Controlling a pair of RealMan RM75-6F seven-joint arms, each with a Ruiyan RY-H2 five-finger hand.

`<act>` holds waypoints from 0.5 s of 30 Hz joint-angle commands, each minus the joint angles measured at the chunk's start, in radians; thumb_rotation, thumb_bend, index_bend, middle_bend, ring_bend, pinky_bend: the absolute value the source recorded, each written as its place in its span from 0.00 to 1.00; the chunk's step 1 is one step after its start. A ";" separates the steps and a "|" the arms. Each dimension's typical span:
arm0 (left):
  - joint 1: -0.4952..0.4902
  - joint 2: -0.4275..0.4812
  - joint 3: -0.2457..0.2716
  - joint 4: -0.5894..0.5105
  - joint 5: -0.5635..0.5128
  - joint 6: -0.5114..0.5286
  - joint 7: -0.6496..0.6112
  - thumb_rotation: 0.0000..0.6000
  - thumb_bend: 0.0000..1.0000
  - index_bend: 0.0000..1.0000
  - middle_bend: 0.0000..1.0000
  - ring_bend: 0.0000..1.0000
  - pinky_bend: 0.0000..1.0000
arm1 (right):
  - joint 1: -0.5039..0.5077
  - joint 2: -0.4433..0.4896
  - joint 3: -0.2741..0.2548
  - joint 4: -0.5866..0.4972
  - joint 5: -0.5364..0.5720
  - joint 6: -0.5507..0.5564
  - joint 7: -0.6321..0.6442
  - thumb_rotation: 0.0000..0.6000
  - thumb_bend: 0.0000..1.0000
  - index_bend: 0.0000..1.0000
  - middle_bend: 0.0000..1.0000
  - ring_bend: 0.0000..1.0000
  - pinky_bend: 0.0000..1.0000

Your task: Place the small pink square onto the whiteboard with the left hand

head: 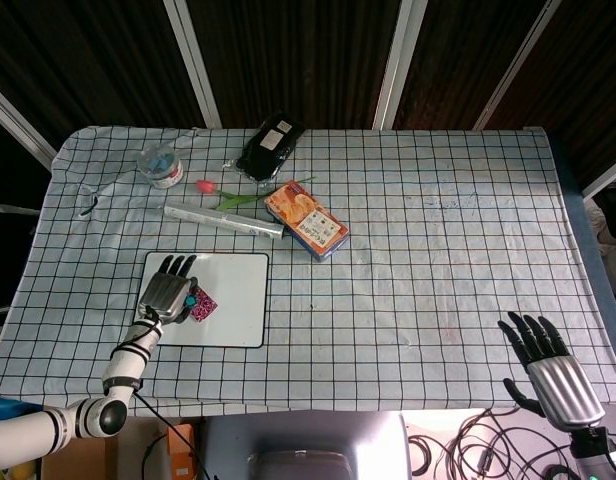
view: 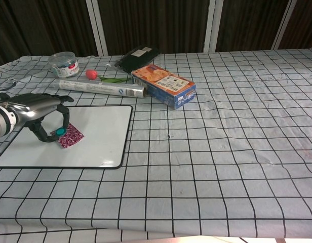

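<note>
In the lower right of the head view the right hand (head: 551, 368) hangs off the near table edge, fingers spread and holding nothing. At lower left the whiteboard (head: 236, 300) lies flat on the checked cloth (head: 438, 260). The pink square (head: 202, 308) lies on the whiteboard's left half; in the chest view it lies flat on the white surface (view: 70, 137). The left hand (head: 166, 293) arches over the whiteboard's left part just beside the square, fingers curled downward; in the chest view (view: 40, 109) the fingertips hold a small teal object at the square's left edge, and whether they touch or pinch the square I cannot tell.

Further up, a silver tube (head: 224, 222) lies aslant beyond the whiteboard's far edge. Right of it, near frame centre, is an orange box (head: 306, 219). A pink flower (head: 220, 192) lies just past the tube, its stem running toward the box. At upper left stands a round clear tub (head: 160, 165), and a black packet (head: 270, 146) lies at the far edge, upper centre
</note>
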 commanded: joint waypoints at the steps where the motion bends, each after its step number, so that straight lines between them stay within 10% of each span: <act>1: -0.001 0.002 0.002 -0.002 -0.007 -0.006 -0.001 1.00 0.33 0.40 0.00 0.00 0.00 | -0.001 0.000 0.000 0.000 -0.001 0.003 0.001 1.00 0.25 0.00 0.00 0.00 0.05; 15: 0.035 0.075 0.022 -0.124 0.092 0.064 -0.061 1.00 0.32 0.20 0.00 0.00 0.00 | -0.002 0.002 0.004 0.003 0.003 0.006 0.007 1.00 0.25 0.00 0.00 0.00 0.05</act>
